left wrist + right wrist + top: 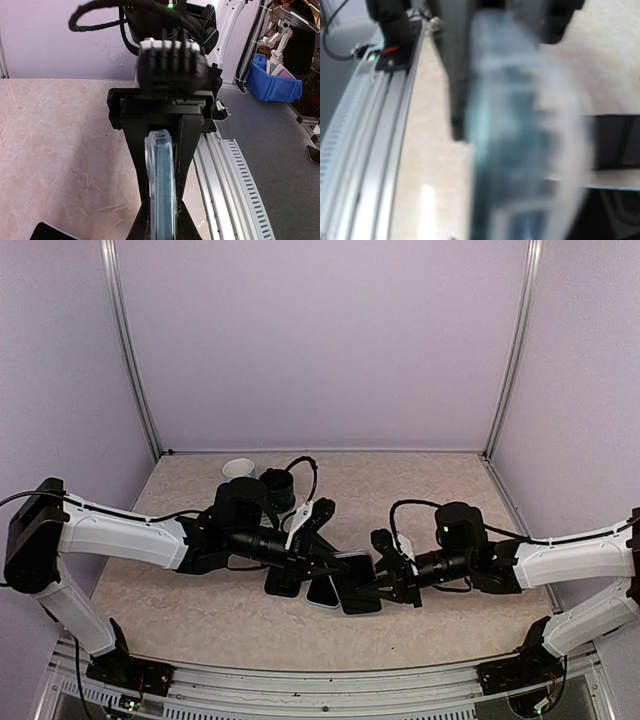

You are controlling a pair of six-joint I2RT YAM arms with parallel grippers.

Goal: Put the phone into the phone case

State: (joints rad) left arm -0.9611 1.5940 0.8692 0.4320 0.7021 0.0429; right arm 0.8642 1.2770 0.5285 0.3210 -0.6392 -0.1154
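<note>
The blue-edged phone [167, 185] sits against the clear phone case [152, 170], seen edge-on in the left wrist view. In the top view they form a dark slab [352, 588] held above the table between both arms. My left gripper [335, 564] is shut on the case and phone from the left; its fingers [137, 227] press both faces. My right gripper [385, 582] is closing on the opposite end, its fingers [192, 145] flanking the case. In the right wrist view the case and phone [520, 135] fill the middle of the frame as a blur and hide my own fingers.
A white cup [238, 468] and a black round object [277, 486] stand at the back. A flat dark item [284, 582] lies under the left gripper. The aluminium rail [235, 180] runs along the near edge. A blue bin [272, 82] sits off the table.
</note>
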